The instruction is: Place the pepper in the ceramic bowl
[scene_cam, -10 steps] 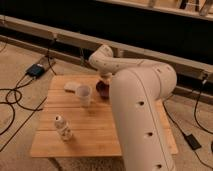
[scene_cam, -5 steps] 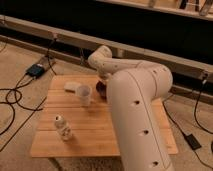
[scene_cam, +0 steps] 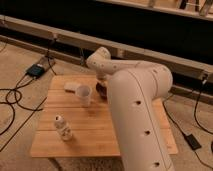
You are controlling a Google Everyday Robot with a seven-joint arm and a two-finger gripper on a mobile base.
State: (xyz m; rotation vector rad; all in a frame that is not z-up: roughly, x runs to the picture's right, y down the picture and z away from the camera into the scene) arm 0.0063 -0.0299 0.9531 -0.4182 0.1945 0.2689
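the worktop (scene_cam: 95, 132) is a small wooden slatted top standing on a speckled floor (scene_cam: 20, 112). at about 10 o'clock on it lies a pale flat item (scene_cam: 71, 86). just beside that, toward the middle, a translucent white cup (scene_cam: 84, 95) stands upright. the ceramic bowl (scene_cam: 101, 89) sits at about 12 o'clock, close by the cup and partly hidden by the arm. a small bottle (scene_cam: 63, 128) stands at about 8 o'clock, well apart from them. the hand is hidden behind the arm near the bowl.

ceramic bowl (scene_cam: 101, 89): dark, mid-table, partly behind arm | gripper: hidden
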